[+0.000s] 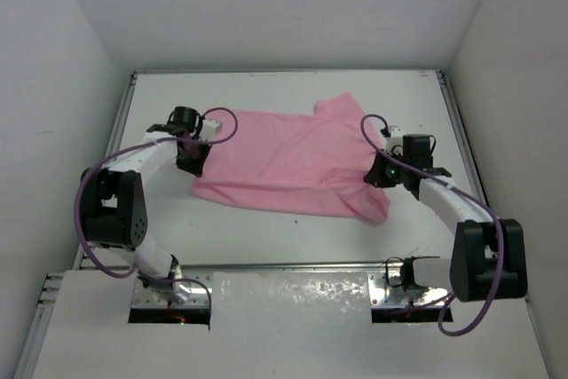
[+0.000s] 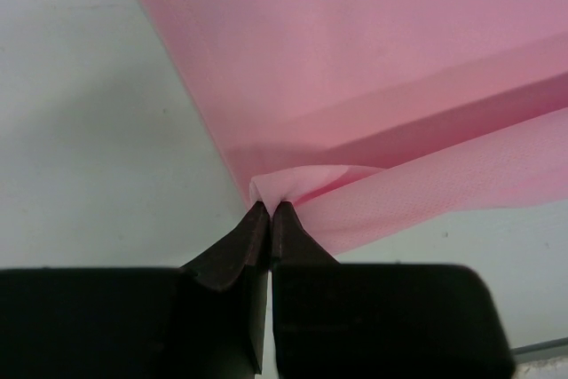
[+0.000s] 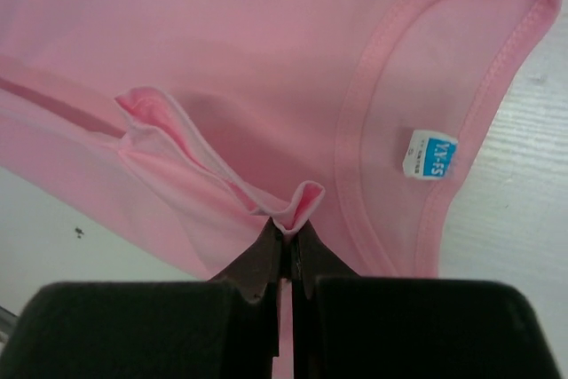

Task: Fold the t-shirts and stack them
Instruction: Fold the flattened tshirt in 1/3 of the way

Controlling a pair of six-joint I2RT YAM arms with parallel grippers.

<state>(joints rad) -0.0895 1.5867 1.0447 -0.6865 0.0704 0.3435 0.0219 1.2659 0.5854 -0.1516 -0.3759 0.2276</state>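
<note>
Left gripper (image 2: 269, 210) pinches tight on a bunched fold at the left edge of the t-shirt (image 1: 293, 161). Right gripper (image 3: 290, 226) is clamped on a puckered fold beside the collar (image 3: 383, 86), near the blue-white neck label (image 3: 430, 154). The shirt is plain light pink, spread mid-table, lower edge doubled over. White table (image 1: 266, 232), white walls. Both arms bend inward, wrists low at opposite shirt sides.

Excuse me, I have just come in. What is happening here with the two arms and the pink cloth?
The robot is handling one pink t-shirt, spread on the white table. The left pincer is shut on a pinch of cloth at one edge. The right pincer is shut on a small fold beside the neckline, at the opposite side.
</note>
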